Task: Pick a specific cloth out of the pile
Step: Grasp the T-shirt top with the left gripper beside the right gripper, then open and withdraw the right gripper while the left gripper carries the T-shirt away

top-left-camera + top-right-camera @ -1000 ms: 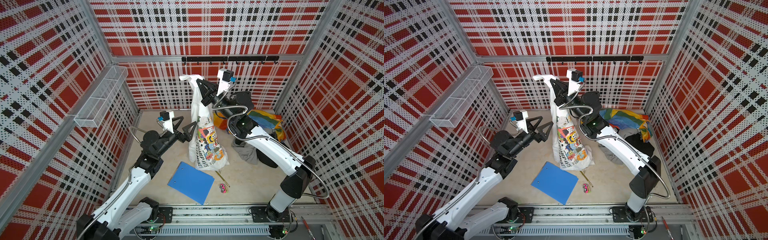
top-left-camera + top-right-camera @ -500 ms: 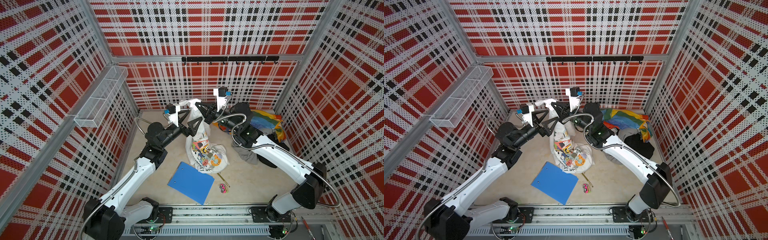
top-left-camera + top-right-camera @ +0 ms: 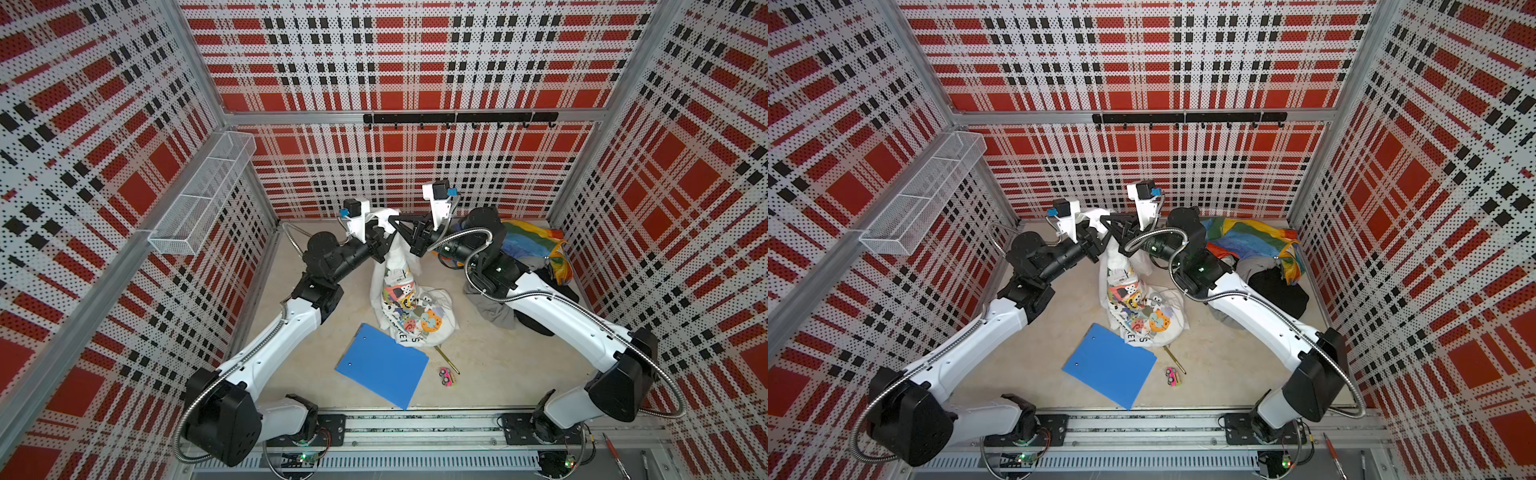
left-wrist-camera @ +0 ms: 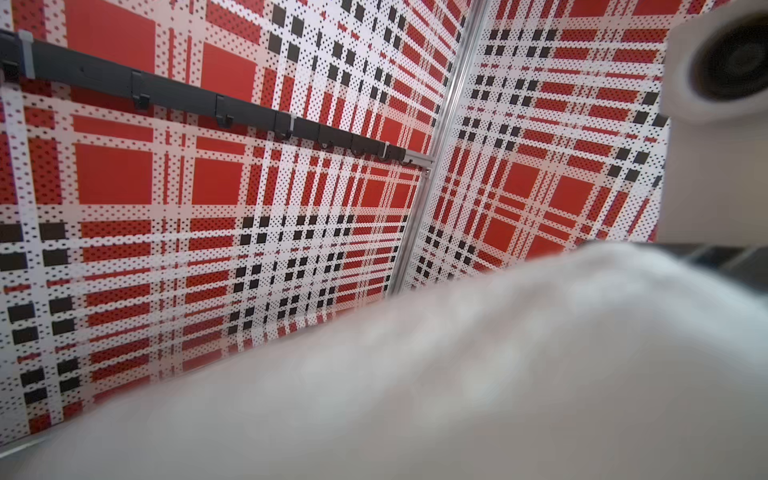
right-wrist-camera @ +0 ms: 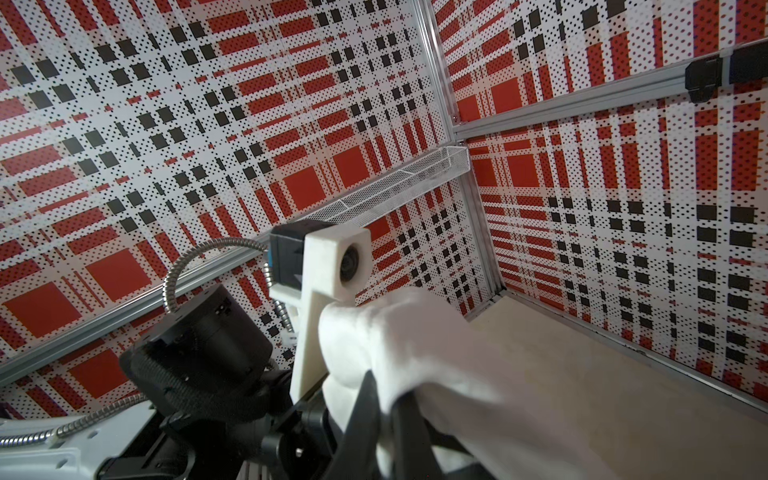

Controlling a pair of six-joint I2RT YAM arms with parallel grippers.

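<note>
The cloth [image 3: 409, 307] [image 3: 1138, 307] is white with a cartoon print. It hangs over the middle of the floor, and its lower part is bunched on the floor. My right gripper [image 3: 395, 219] [image 3: 1108, 219] [image 5: 385, 384] is shut on its top edge. My left gripper [image 3: 383, 244] [image 3: 1098, 242] meets it from the left, with its fingers drawn together on the same white fabric just below. In the left wrist view the cloth [image 4: 457, 374] covers the jaws. The pile [image 3: 528, 249] [image 3: 1254, 243] of rainbow, grey and black cloths lies at the back right, behind my right arm.
A blue folder [image 3: 382, 365] [image 3: 1108, 365] lies on the floor in front of the cloth, with a yellow stick [image 3: 446, 359] and a small pink toy [image 3: 445, 376] beside it. A wire basket [image 3: 203, 199] hangs on the left wall. A black hook rail [image 3: 457, 118] crosses the back wall.
My right gripper has come down with the cloth, whose lower part now bunches on the floor. My left gripper moved up to the cloth's top and closed on it.
</note>
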